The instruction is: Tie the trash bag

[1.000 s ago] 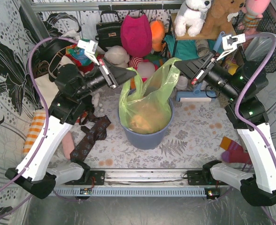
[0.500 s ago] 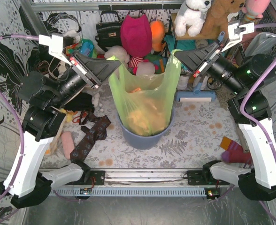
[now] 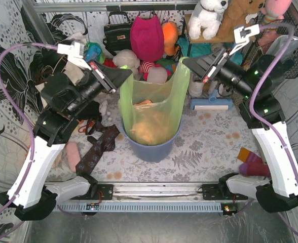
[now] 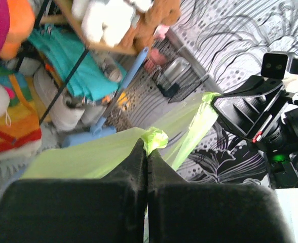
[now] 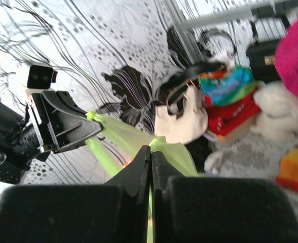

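The lime-green trash bag (image 3: 151, 104) stands in a blue-grey round bin (image 3: 154, 147) at the table's middle, orange-brown paper showing through. Its mouth is stretched wide between both grippers. My left gripper (image 3: 130, 76) is shut on the bag's left rim; in the left wrist view (image 4: 148, 147) a green tuft sticks out past the tips. My right gripper (image 3: 185, 62) is shut on the right rim, which also shows in the right wrist view (image 5: 150, 147). Both hold the rim well above the bin.
Soft toys, a pink bag (image 3: 146, 35) and a black handbag (image 3: 116, 33) crowd the back. A blue brush (image 3: 210, 104) lies right of the bin. Dark cloth (image 3: 96, 147) lies to the left, a striped sock (image 3: 253, 162) to the right.
Both grippers have lifted the bag's rim up and pulled it apart over the last second. The left gripper then came back in a little. The bag now stands taller, mouth taut.
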`<action>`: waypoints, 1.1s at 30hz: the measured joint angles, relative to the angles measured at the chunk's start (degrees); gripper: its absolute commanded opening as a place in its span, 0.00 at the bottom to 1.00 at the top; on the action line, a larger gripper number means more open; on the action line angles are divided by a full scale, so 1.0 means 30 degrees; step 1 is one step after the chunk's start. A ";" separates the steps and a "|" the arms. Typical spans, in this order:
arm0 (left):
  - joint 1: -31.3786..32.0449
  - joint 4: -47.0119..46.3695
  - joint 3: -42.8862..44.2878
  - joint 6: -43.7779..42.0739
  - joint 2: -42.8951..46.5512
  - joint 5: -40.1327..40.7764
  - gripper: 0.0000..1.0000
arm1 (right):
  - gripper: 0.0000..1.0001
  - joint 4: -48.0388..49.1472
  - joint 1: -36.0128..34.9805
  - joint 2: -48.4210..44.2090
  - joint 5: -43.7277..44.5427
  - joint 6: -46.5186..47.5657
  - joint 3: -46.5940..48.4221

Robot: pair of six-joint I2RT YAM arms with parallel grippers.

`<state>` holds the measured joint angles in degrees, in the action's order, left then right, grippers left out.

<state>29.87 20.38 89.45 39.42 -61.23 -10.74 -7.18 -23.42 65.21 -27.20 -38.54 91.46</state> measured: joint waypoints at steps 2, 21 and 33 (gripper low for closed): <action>0.0000 0.0335 0.1406 -0.0350 -0.0372 0.0262 0.00 | 0.00 -0.0036 0.0000 0.0896 -0.0087 0.0007 0.1858; 0.0000 0.0350 0.0321 -0.1107 0.1275 0.0940 0.30 | 0.55 -0.2062 0.0000 -0.0823 -0.0262 0.0590 0.1195; 0.0000 0.0510 0.2769 -0.1967 0.1362 0.1239 0.33 | 0.64 -0.5034 0.0000 0.1501 -0.0831 0.2237 0.8932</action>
<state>29.87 21.91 97.76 33.52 -57.14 -7.03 -22.28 -23.42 69.71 -29.69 -31.83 118.26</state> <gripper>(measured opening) 0.304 0.626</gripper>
